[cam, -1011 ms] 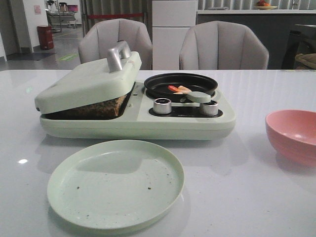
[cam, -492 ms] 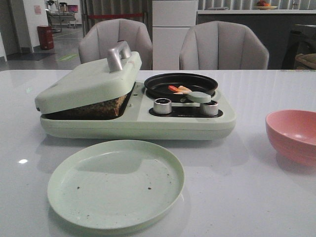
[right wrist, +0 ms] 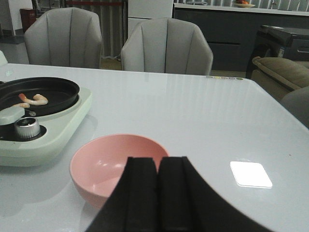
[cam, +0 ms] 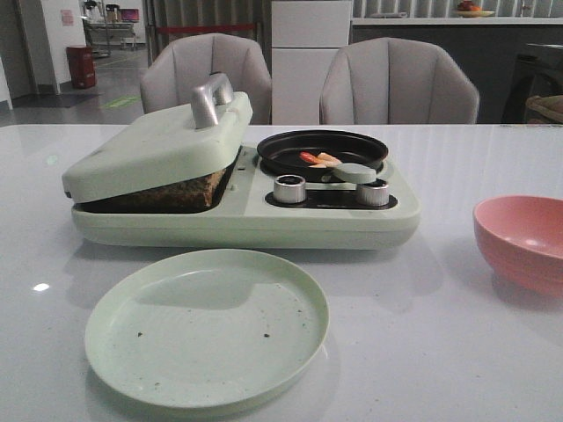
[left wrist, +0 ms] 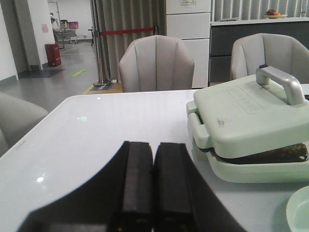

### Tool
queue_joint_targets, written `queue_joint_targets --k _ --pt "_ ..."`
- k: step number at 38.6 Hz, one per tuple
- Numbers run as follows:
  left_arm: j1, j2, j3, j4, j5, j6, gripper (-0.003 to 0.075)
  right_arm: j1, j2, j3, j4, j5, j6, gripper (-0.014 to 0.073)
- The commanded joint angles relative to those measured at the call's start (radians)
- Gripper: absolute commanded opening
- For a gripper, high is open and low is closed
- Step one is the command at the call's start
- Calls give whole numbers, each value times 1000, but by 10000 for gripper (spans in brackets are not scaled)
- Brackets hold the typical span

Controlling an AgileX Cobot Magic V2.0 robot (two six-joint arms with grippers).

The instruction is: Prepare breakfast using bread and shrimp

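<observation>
The bread [cam: 189, 192] lies browned inside the pale green sandwich press [cam: 158, 154], under its nearly closed lid; only a brown edge shows, also in the left wrist view [left wrist: 277, 153]. The shrimp [cam: 318, 159] lies in the black round pan [cam: 321, 149] on the same appliance, and shows in the right wrist view [right wrist: 35, 100]. My left gripper [left wrist: 153, 150] is shut and empty, above the table to the left of the press. My right gripper [right wrist: 158, 164] is shut and empty, just beside the pink bowl [right wrist: 113, 162]. Neither gripper shows in the front view.
An empty pale green plate [cam: 207, 327] lies in front of the appliance. The pink bowl [cam: 523, 242] stands at the right. Two silver knobs [cam: 289, 188] sit by the pan's short green handle. Two grey chairs [cam: 398, 83] stand behind the table.
</observation>
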Motion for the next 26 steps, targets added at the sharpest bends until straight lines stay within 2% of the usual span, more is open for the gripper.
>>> queue_joint_targets --k 1,26 --pt "-8 -23 8 -8 -87 0 101 0 -24 -17 5 -94 -6 46" --pt "-8 -23 8 -8 -87 0 101 7 -24 -17 5 -90 -6 46"
